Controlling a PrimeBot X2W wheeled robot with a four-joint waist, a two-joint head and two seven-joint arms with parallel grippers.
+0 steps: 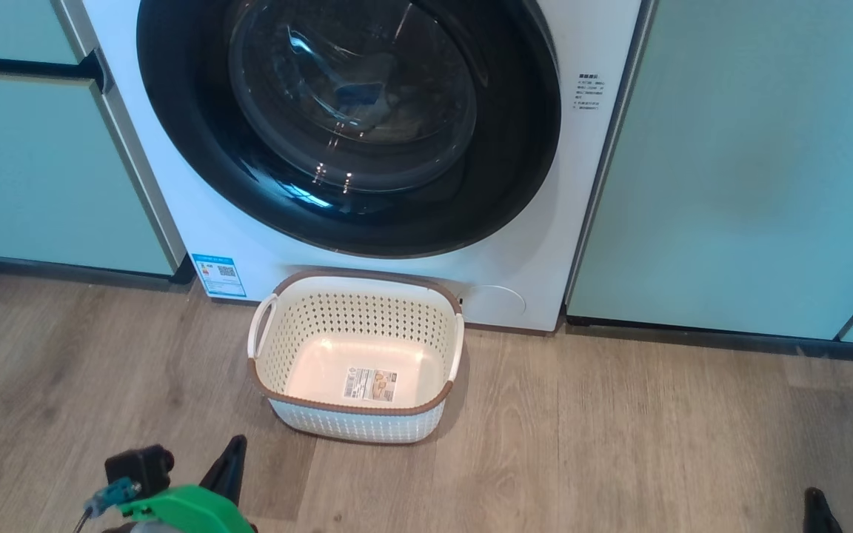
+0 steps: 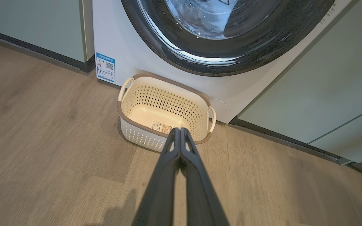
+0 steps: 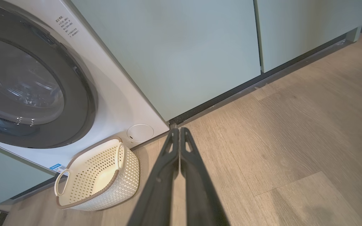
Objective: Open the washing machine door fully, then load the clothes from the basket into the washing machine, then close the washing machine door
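The washing machine (image 1: 249, 244) stands between pale green cabinets, and its black-rimmed washing machine door (image 1: 349, 118) lies flush against its front. Behind the glass a pale shape with a blue patch (image 1: 358, 92) shows dimly; I cannot tell whether it is the clothes. On the floor just in front sits the basket (image 1: 356, 411), with only a label on its floor. My left gripper (image 2: 178, 129) is shut and empty, its tips hovering short of the basket's near rim, low at the left in the head view (image 1: 232, 448). Right of the washer, my right gripper (image 3: 178, 128) is shut above the floor, its tip (image 1: 813, 500) at the lower right.
Pale green cabinet doors (image 1: 737, 163) flank the washer on both sides above a dark plinth. Wooden plank floor (image 1: 619, 444) spreads around the basket. A round service flap (image 3: 140, 132) sits low on the washer's front, right of the basket.
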